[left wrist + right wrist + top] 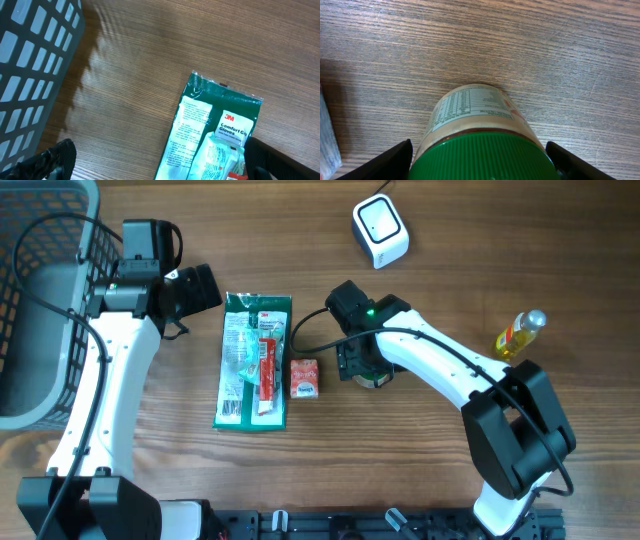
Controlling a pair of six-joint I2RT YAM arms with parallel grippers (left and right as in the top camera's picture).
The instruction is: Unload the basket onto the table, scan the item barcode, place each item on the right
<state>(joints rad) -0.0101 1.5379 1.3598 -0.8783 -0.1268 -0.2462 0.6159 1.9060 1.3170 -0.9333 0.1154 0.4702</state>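
Jar (470, 115) with a green lid (485, 150) stands upright on the worktop (545, 45) directly beneath the right hand (481, 162), lid up between its two fingers; those fingers sit wide apart, one close against each side of the lid, and I cannot tell whether they press it or only flank it; the left hand (165, 160) is released, spread wide over bare worktop between the basket and the glove pack (210, 135) and holding nothing.

The step in hand looks like taking hold of the jar; to do it well, the right hand should close squarely on the ribbed lid or drop lower onto the body, since a round lid can twist out of a shallow pinch. Only a printed table on the label faces the wrist; no barcode shows, so the jar may need turning once lifted. The scanner (380, 232) sits well beyond the right hand, away from the robot; carry the jar there upright, then tilt the label toward its window. The small red box (304, 377) lies just to the hand's left; lift clear before swinging.
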